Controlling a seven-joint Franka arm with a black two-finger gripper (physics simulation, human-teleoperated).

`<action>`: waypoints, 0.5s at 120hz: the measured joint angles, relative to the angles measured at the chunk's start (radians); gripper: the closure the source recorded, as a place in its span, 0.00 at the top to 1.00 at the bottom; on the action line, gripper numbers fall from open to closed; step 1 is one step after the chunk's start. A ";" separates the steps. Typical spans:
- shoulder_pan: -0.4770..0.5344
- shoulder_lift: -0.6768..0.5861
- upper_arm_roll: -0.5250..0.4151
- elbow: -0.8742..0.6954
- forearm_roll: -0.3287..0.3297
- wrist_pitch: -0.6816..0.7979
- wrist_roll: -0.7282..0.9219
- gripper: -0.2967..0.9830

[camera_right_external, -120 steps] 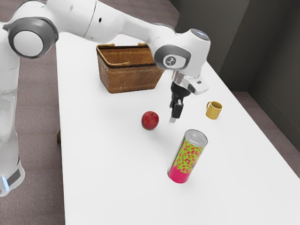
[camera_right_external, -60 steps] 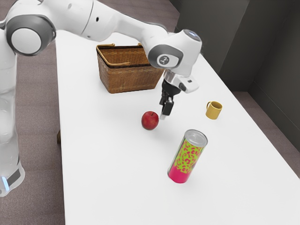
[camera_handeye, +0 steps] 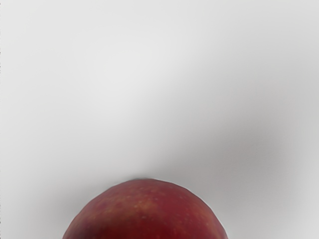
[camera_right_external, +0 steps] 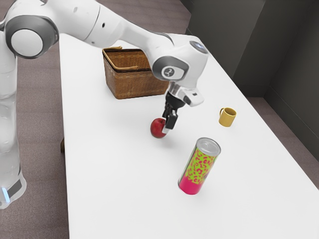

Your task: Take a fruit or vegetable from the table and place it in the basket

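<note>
As the approach seems nearly done, a round red apple (camera_right_external: 157, 128) sits on the white counter (camera_right_external: 109, 174) by black fingers (camera_right_external: 171, 121); spread or closed, I cannot tell; next, straddle it, then grip.

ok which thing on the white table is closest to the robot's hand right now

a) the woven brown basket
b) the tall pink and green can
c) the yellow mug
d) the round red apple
d: the hand is right at the round red apple, its tip overlapping the fruit's edge in the exterior view.
</note>
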 joint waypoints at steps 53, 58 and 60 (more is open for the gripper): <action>0.000 0.000 0.014 -0.055 0.002 0.016 -0.008 0.77; 0.002 0.000 0.015 -0.057 0.002 0.019 -0.009 0.77; 0.003 0.001 0.016 -0.057 0.002 0.020 -0.009 0.77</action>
